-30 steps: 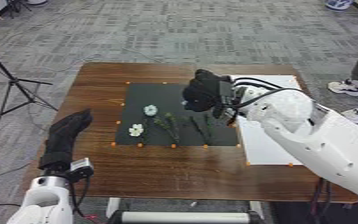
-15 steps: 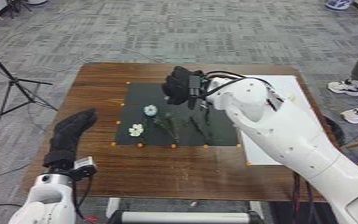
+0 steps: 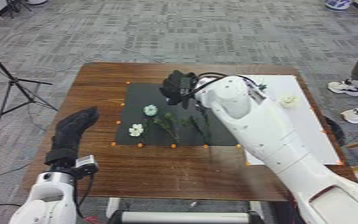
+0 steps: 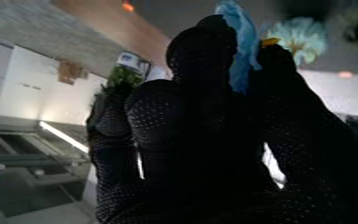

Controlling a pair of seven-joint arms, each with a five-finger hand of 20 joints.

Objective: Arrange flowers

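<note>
Flowers (image 3: 151, 109) laid out on the black mat (image 3: 142, 93) on the brown bench (image 3: 158, 172): pale blue beyond white (image 3: 136, 130), leafy stems (image 3: 168, 125) to their right. Pale yellow bloom (image 3: 288, 101) on the white sheet (image 3: 307, 132). Right robot hand (image 3: 172, 88) above the mat's far part, blue petals (image 4: 239, 56) pinched between thumb and fingers. Left robot hand (image 3: 74, 125) by the bench's left edge, fingers half-curled and relaxed.
</note>
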